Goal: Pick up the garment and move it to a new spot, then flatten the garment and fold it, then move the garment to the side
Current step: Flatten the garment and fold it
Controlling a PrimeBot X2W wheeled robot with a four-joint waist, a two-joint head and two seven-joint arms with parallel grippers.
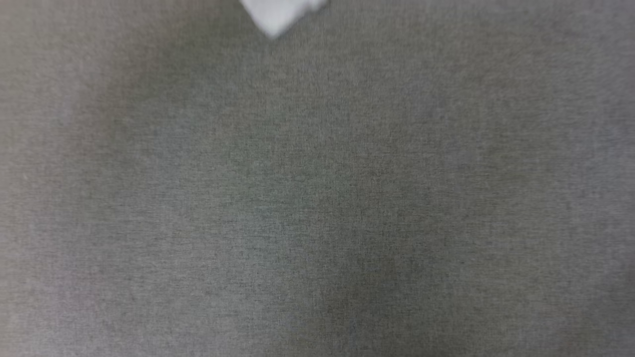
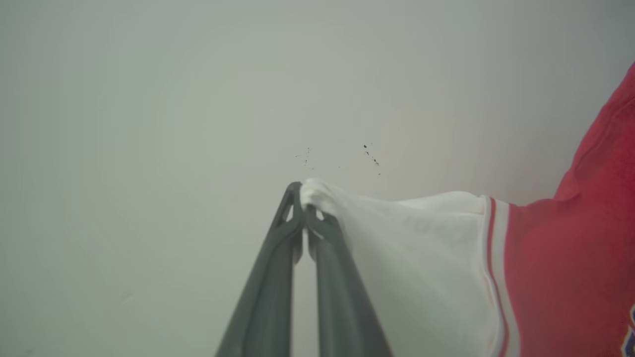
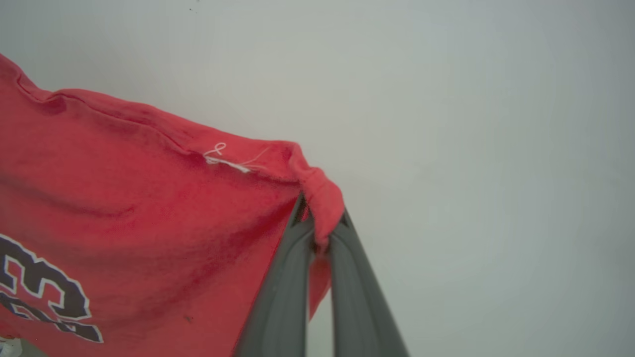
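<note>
Left gripper (image 2: pixel 303 201) pinches the white sleeve (image 2: pixel 416 238) of the garment (image 2: pixel 570 258), centre frame. Right gripper (image 3: pixel 320 225) clamps a red corner (image 3: pixel 325 201). Both jaws tight, fabric stretched between them, probably to spread it flat.

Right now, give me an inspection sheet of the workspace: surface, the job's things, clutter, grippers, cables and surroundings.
Surface: grey, woven-looking surface in the head view, blurred.
Job's things: garment, red with a white sleeve, gripped at two points; loose white thread on its red edge.
Clutter: pale patch at the head view's top edge, too blurred to identify.
Grippers: left gripper shut on the sleeve tip; right gripper shut on a red corner.
Cables: nothing seen.
Surroundings: plain pale background with a few dark specks.
</note>
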